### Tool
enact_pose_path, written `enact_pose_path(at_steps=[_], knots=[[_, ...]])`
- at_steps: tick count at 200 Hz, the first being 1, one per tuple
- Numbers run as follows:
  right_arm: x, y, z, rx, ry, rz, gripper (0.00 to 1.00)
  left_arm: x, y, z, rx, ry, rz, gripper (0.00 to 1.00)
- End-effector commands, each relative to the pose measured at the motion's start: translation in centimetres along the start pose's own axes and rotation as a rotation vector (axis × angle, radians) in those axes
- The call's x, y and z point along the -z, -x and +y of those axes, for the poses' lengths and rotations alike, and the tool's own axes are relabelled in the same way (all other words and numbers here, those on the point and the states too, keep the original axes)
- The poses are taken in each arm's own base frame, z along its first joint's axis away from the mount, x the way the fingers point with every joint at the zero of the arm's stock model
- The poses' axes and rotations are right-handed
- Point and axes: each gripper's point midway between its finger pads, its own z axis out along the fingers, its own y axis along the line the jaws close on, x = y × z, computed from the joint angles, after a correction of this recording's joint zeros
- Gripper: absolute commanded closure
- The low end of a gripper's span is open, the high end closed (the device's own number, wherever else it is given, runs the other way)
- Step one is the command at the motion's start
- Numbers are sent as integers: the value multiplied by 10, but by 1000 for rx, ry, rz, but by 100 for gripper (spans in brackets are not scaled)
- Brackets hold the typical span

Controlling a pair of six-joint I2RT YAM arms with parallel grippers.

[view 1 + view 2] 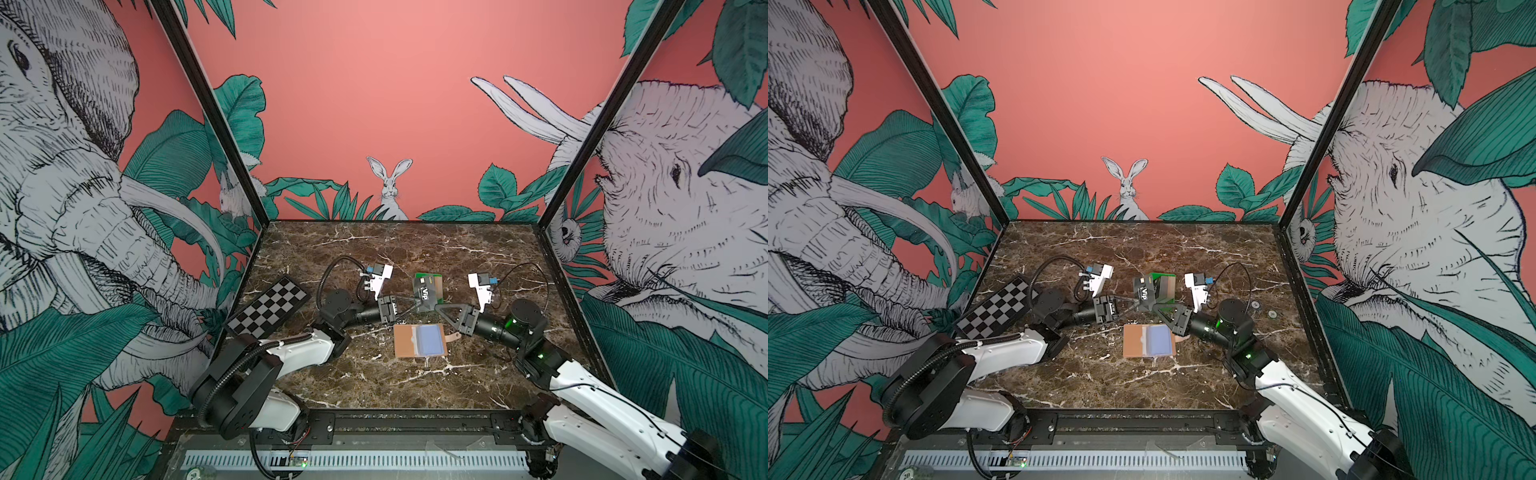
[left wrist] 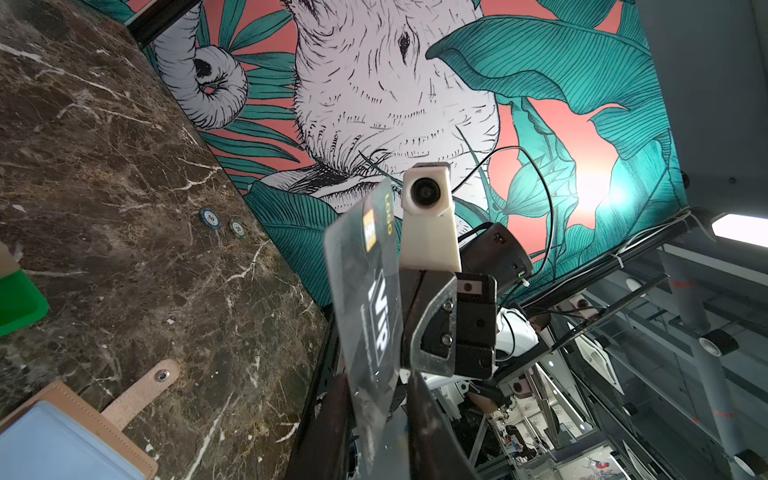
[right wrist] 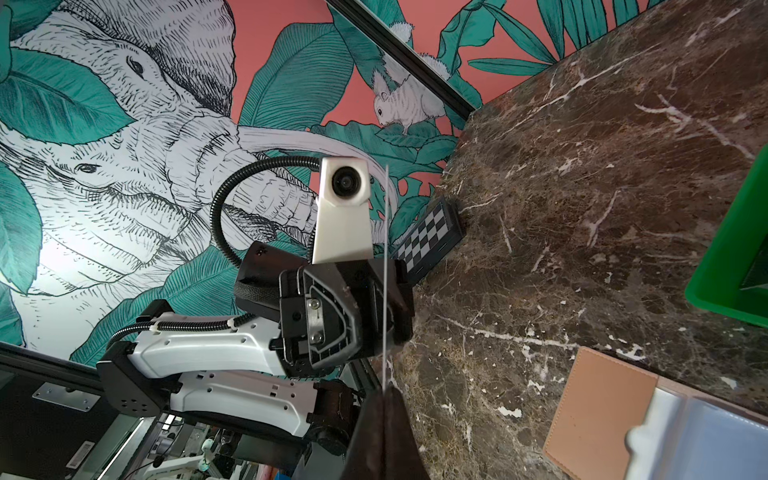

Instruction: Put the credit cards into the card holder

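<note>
A black credit card with white "VIP" [image 1: 424, 296] [image 1: 1145, 295] [image 2: 374, 316] hangs upright in the air between both arms. My right gripper [image 1: 436, 306] [image 3: 385, 390] is shut on its edge, and the right wrist view shows the card as a thin line [image 3: 386, 270]. My left gripper [image 1: 415, 302] [image 2: 378, 382] stands open, with a finger on each side of the card's other end. The tan card holder [image 1: 409, 340] [image 2: 62, 395] [image 3: 598, 407] lies open on the table below them. Its light blue plastic sleeves are empty.
Behind the held card is a green tray [image 1: 422, 275] [image 3: 731, 257] with more cards [image 1: 1167, 286] in it. A checkerboard [image 1: 268, 307] leans at the left wall. Two poker chips [image 1: 1256, 305] [image 2: 210, 218] lie near the right wall. The holder's strap [image 2: 141, 395] points right.
</note>
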Motion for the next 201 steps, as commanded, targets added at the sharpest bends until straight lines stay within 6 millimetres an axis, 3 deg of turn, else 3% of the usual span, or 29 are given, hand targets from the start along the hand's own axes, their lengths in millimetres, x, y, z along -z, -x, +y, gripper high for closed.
enact_pose_path(at_steps=[1, 77, 98, 119, 154, 187, 201], knots=[[2, 4, 15, 23, 64, -20, 100, -1, 9, -17, -38, -56, -30, 77], [4, -3, 9, -1, 67, -19, 100, 0, 13, -13, -13, -52, -42, 85], [5, -5, 5, -4, 54, -17, 100, -1, 10, -7, 4, -40, -31, 94], [5, -6, 2, -6, 40, -17, 100, -1, 8, -3, 15, -33, -28, 97], [7, -7, -6, 2, -8, -21, 78, 1, 5, 7, 35, 35, -20, 100], [10, -8, -14, 10, -57, -19, 44, 7, -4, 24, 44, 167, 8, 100], [12, -9, -21, 16, -101, -18, 34, 13, -6, 29, 48, 219, 0, 100]])
